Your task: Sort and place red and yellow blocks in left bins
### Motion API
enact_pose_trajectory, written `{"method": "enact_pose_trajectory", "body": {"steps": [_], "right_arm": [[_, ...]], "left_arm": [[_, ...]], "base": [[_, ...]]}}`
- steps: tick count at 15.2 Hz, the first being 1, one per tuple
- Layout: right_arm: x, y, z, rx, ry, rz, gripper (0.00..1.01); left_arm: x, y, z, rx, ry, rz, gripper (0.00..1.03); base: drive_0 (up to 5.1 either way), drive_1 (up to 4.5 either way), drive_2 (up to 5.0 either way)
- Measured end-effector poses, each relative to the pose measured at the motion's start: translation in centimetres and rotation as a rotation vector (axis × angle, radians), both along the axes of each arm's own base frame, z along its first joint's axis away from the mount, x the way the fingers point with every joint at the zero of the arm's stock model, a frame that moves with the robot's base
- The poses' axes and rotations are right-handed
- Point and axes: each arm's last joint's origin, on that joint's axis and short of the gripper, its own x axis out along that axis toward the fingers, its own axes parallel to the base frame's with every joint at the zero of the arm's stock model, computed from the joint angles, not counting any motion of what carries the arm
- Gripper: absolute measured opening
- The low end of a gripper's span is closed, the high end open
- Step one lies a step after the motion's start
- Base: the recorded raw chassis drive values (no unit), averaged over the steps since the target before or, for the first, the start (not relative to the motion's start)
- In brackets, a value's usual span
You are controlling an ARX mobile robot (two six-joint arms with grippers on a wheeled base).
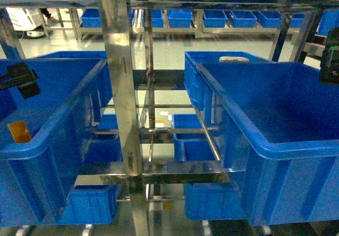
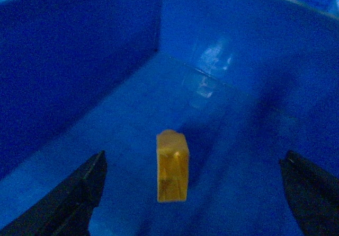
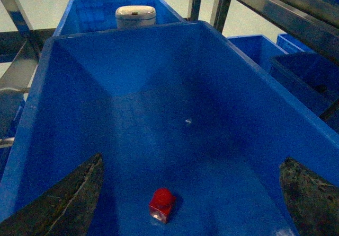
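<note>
A shiny steel rack (image 1: pixel 123 87) fills the middle of the head view, with pale floor and rows of blue crates behind. The orange-yellow plastic brick (image 2: pixel 172 166) lies on the floor of the deep blue left crate (image 1: pixel 47 140), between the left gripper's (image 2: pixel 193 193) wide-spread fingers. The red single-stud brick (image 3: pixel 161 204) sits low centre in the right blue crate (image 3: pixel 159 87), under the wide-open right gripper (image 3: pixel 190 193).

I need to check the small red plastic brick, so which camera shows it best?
The right wrist view: the small red plastic brick with one round stud sits in plain sight on the floor of a large blue plastic crate, between the open right hand. The head view and left wrist view do not show it.
</note>
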Motion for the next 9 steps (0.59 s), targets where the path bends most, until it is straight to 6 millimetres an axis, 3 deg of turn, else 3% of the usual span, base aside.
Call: {"method": "enact_pose_trajectory", "body": {"steps": [6,9], "right_arm": [[0.0,0.0,0.0,0.0,0.0,0.0,0.98],[0.0,0.0,0.0,0.0,0.0,0.0,0.98]], "left_arm": [[-0.8,0.6,3.6,-0.014,-0.116,-0.036,0.98],[-2.0,0.6,3.0,-0.022,-0.107,-0.05,0.98]], "base": [[0.0,0.0,0.0],[0.0,0.0,0.0]]}}
